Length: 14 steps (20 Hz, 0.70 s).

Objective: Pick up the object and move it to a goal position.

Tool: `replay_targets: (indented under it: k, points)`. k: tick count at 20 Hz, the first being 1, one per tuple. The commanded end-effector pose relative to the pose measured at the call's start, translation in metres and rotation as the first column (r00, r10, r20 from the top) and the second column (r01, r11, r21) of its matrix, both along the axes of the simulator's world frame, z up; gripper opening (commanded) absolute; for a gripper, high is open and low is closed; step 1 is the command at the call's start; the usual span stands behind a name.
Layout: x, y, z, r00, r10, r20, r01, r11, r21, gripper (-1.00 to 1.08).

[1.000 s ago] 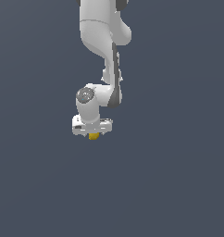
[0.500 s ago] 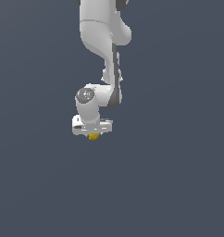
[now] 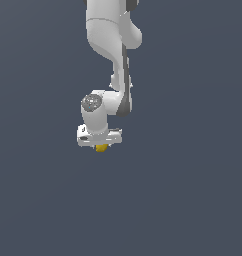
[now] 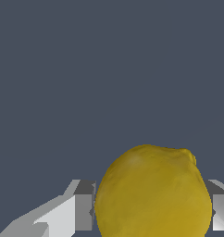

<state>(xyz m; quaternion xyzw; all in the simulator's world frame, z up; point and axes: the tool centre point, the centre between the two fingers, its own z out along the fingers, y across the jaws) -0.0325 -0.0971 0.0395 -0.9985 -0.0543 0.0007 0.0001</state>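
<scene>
We see the tool (image 3: 100,145) clenched on the lemon (image 4: 153,192), which sits between its fingers (image 4: 84,206).

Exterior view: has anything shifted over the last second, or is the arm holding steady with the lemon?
Nothing visibly changed. The gripper sits at the same spot in the exterior view, and the lemon remains held between the jaws, one on each side of it in the wrist view.
</scene>
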Motion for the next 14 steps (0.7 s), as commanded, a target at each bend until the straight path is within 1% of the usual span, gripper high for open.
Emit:
replay_targets:
  k: [1,7,14]
  points:
    - [0.008,0.002,0.009,1.0,0.0,0.002,0.0,1.0,0.0,-1.0]
    - [0.035,0.008,0.037,1.0,0.0,0.002,0.0,1.0,0.0,-1.0]
    - [0.076,0.017,0.079,1.0,0.0,0.002,0.0,1.0,0.0,-1.0]
